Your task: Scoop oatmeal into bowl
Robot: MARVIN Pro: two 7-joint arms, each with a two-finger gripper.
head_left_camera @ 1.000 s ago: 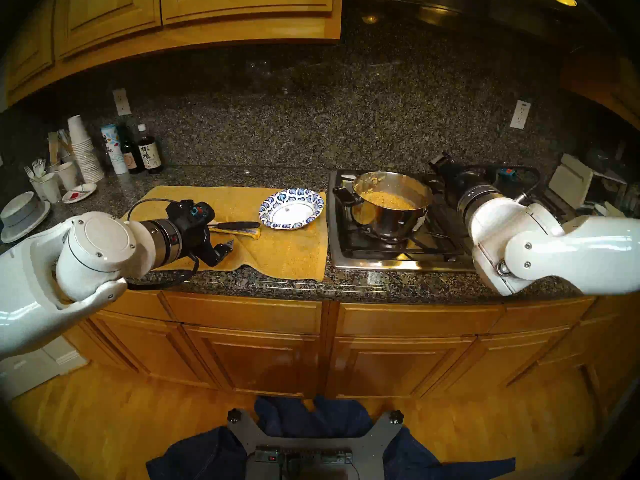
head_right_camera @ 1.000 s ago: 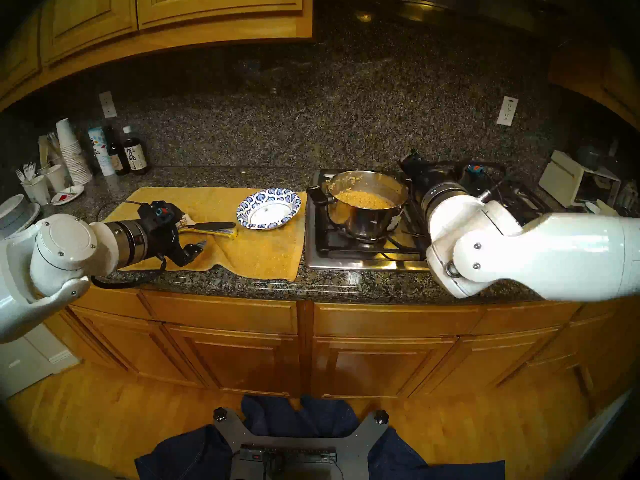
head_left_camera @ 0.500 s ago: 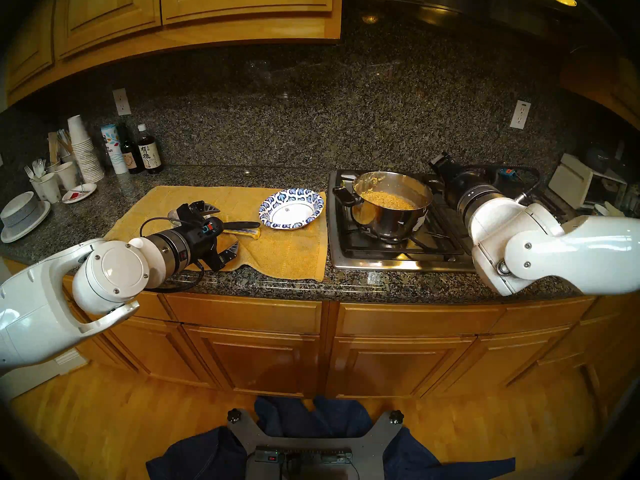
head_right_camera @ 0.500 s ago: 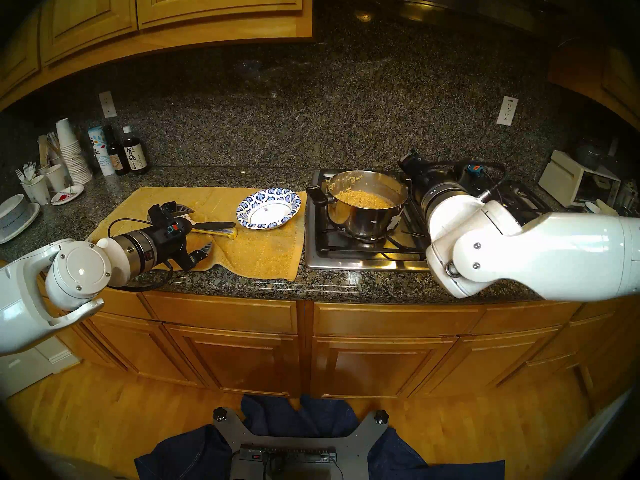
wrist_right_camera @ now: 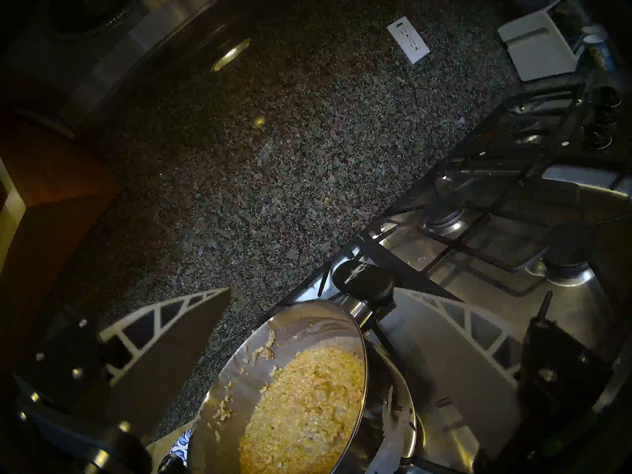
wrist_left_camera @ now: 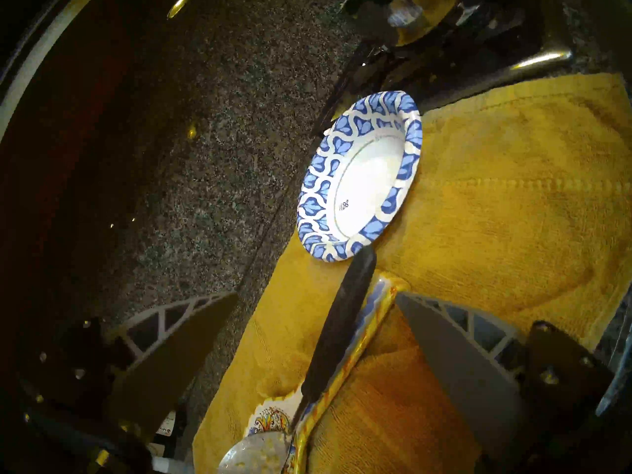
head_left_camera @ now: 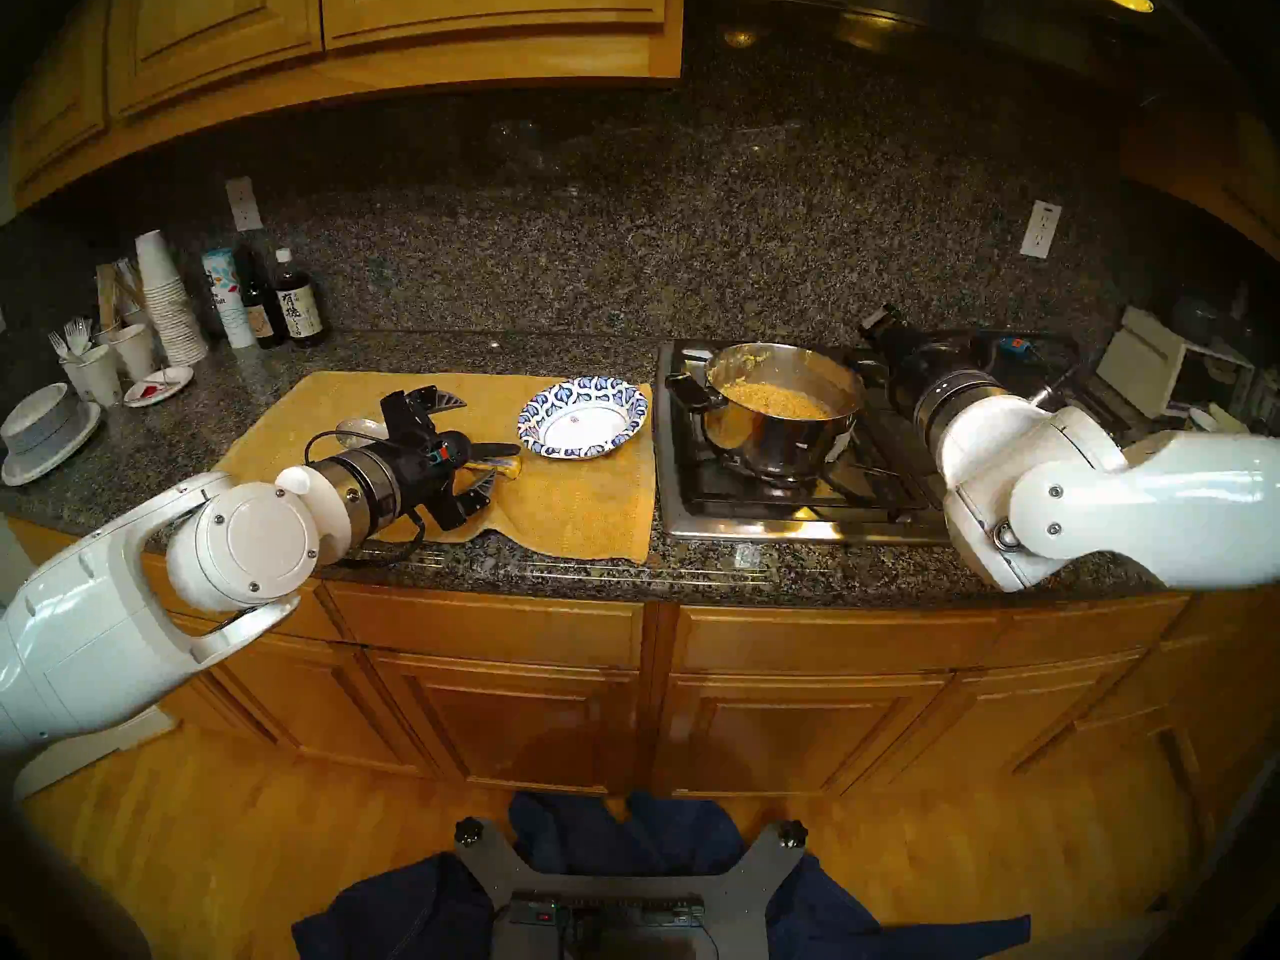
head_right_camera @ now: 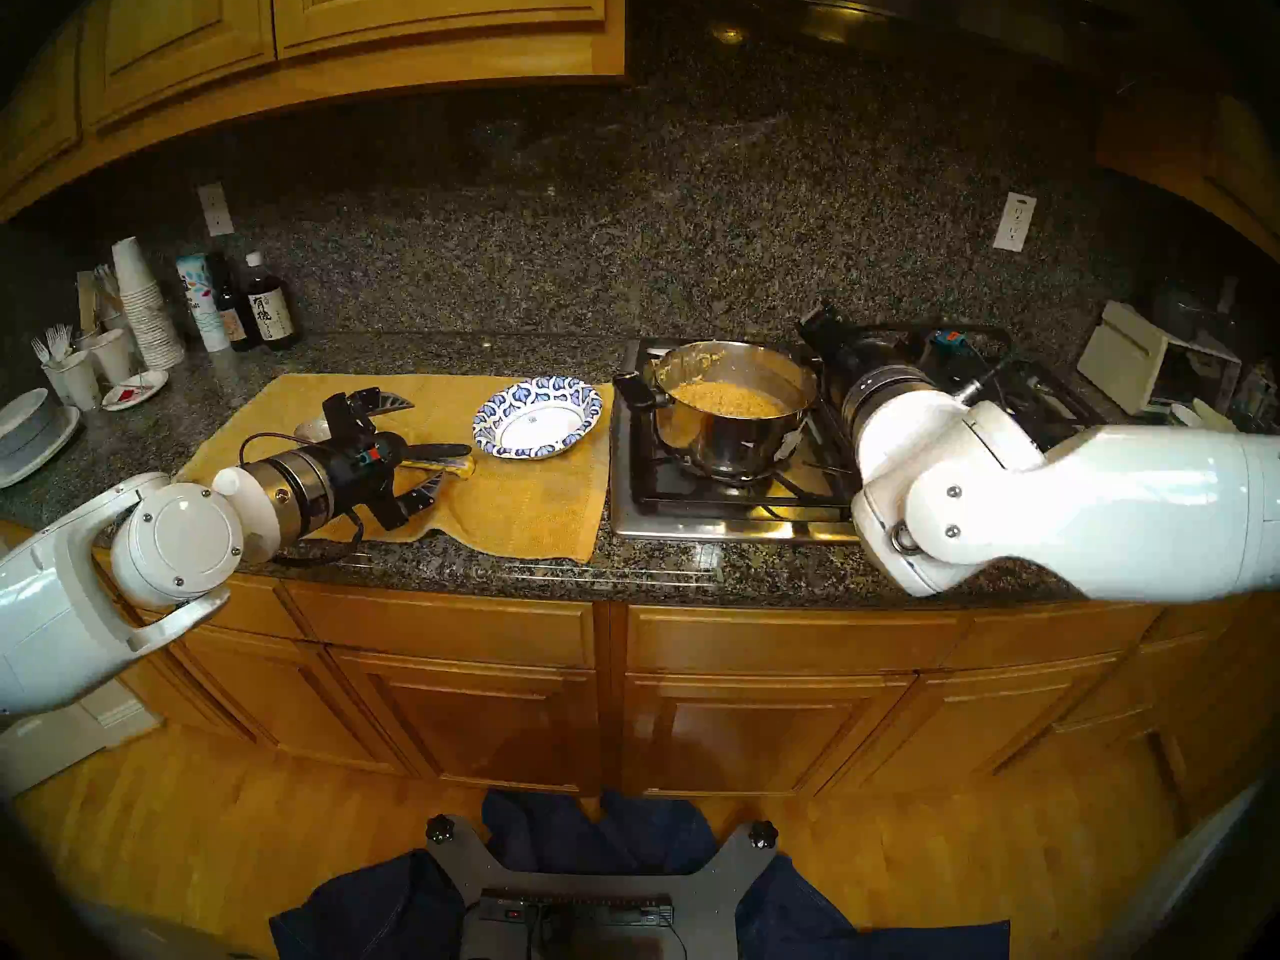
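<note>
The oatmeal (head_left_camera: 779, 399) (wrist_right_camera: 307, 405) lies in a shiny steel pot (head_left_camera: 783, 446) on the stove. The blue-and-white bowl (head_left_camera: 554, 394) (wrist_left_camera: 318, 196) sits empty on a yellow towel, left of the pot. A spoon with a black handle (head_left_camera: 495, 449) (wrist_left_camera: 342, 322) rests on a painted spoon rest (wrist_left_camera: 371, 309), with its metal head (head_left_camera: 360, 429) to the left. My left gripper (head_left_camera: 471, 442) (wrist_left_camera: 316, 293) is open, one finger on each side of the spoon handle and not touching it. My right gripper (wrist_right_camera: 312, 290) is open just to the right of the pot, near its black handle (wrist_right_camera: 366, 281).
The yellow towel (head_left_camera: 575, 508) covers the counter left of the stove (head_left_camera: 796, 519). Bottles (head_left_camera: 298, 307), stacked paper cups (head_left_camera: 163, 293) and plates (head_left_camera: 48, 432) crowd the back left. A white box (head_left_camera: 1143, 363) stands at the far right.
My left arm has swung right and turned at the wrist; its open fingers, earlier left of and beside the spoon, now straddle the handle. The right arm has not moved.
</note>
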